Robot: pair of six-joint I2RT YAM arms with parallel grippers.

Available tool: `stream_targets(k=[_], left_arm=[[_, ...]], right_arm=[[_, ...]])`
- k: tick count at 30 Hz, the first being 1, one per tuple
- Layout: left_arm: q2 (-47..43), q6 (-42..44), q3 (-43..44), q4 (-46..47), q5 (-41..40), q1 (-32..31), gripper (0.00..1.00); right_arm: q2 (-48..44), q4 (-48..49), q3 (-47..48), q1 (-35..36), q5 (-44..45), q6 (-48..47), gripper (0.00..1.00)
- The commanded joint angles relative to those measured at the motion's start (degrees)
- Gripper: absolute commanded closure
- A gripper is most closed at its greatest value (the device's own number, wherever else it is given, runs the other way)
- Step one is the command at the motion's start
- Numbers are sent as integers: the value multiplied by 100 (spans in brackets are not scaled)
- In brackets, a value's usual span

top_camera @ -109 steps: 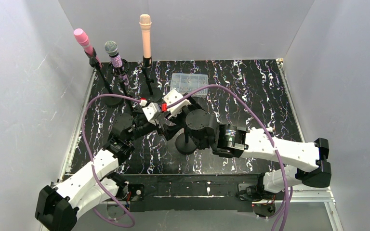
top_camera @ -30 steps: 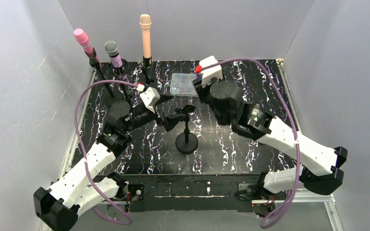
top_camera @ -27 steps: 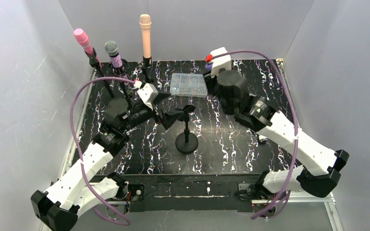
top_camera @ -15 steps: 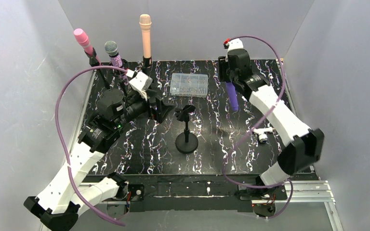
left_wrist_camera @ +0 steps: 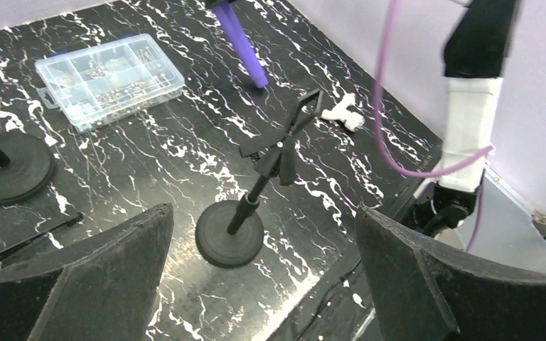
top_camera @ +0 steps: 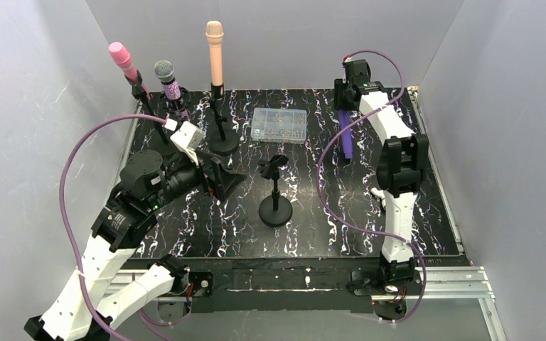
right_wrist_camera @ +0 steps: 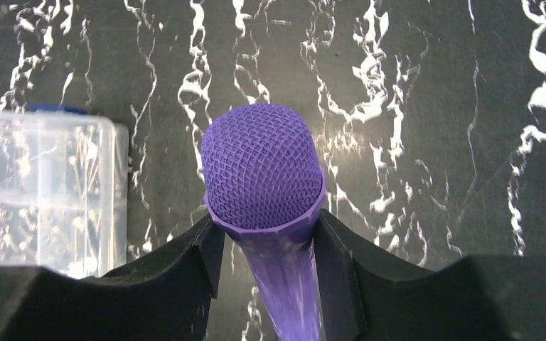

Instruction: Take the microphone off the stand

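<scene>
Evidently off the stand (top_camera: 275, 188), well to its far right, the purple microphone (right_wrist_camera: 263, 177) is pinched under its mesh head by the right hand (right_wrist_camera: 266, 249): rigid, smooth, likely light; left hand (left_wrist_camera: 263, 280) spread.

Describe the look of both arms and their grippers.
Both the left arm and right arm have white link shells joined by black cylindrical joints. A purple cable loops along each. The left gripper and right gripper carry broad matte black fingers.
</scene>
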Motion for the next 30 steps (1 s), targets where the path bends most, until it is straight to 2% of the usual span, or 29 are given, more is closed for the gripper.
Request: stream_targets(k=[1,6,14,17,26,30], left_arm=[[-123,-186,-38,-287,281,-12,2],[-241,-89,-12,-437,344,-12,2],[-320,-83,-59,-577,319,-12,2],[-315,-112,-83,-614,339,-12,2],[-358,-205,-273,-639,-22,-12,2],[-335,-259,-240,-639,-73,-12,2]], right_arm=[[676,-461,1183,-47,-212,14,81],[1257,-497,1429,-191,-251,58,77],[1708,-254,1201,-267,-255,167,70],[1783,-217,1096,-267,-244,181,60],[1845,-353,1039,-267,-194,323,19],[1832,-468,1113,-267,-119,344,11]])
